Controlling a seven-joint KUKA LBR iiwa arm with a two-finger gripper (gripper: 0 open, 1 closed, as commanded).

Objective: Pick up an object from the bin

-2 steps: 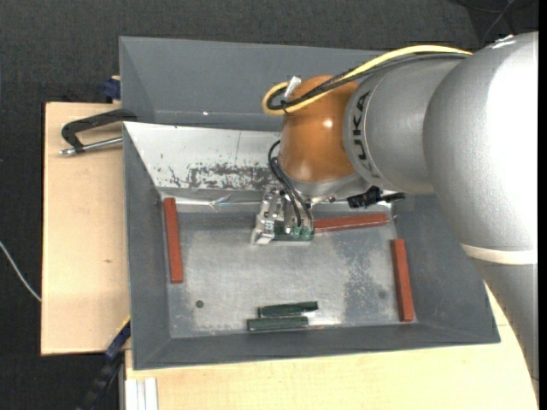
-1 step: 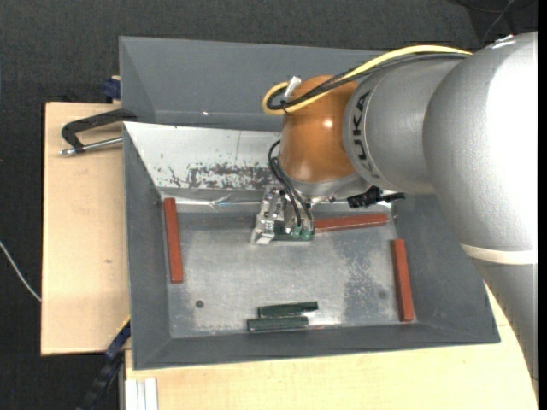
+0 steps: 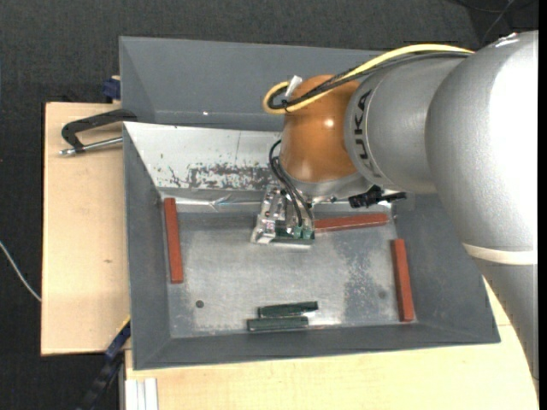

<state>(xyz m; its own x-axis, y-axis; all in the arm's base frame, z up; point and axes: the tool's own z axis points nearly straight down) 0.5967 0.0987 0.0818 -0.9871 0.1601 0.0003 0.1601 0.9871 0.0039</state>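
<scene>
The arm [image 3: 461, 143] comes in from the right, and its orange cover [image 3: 316, 139] hangs over the back half of the grey bin [image 3: 214, 75]. Below the cover the claw [image 3: 282, 229] sits low over the bin floor, near the middle of the back wall; I cannot tell whether it is wide or narrow, and nothing shows held in it. The thing nearest to it is a reddish-brown stick [image 3: 355, 222] lying flat along the back of the floor, with its left end just beside the claw. A second stick [image 3: 173, 242] of the same kind lies along the left side and a third stick [image 3: 402, 280] along the right, both well apart from the claw. Two dark bars [image 3: 282, 314] lie side by side near the front wall, and a small dark dot [image 3: 199, 305] sits on the floor towards the front left. The back stick looks stiff, thin and light, so it should lift easily. Because it lies flat on smooth metal it may slide. The best hold is probably across its narrow width near the middle, so that it does not tip.
</scene>
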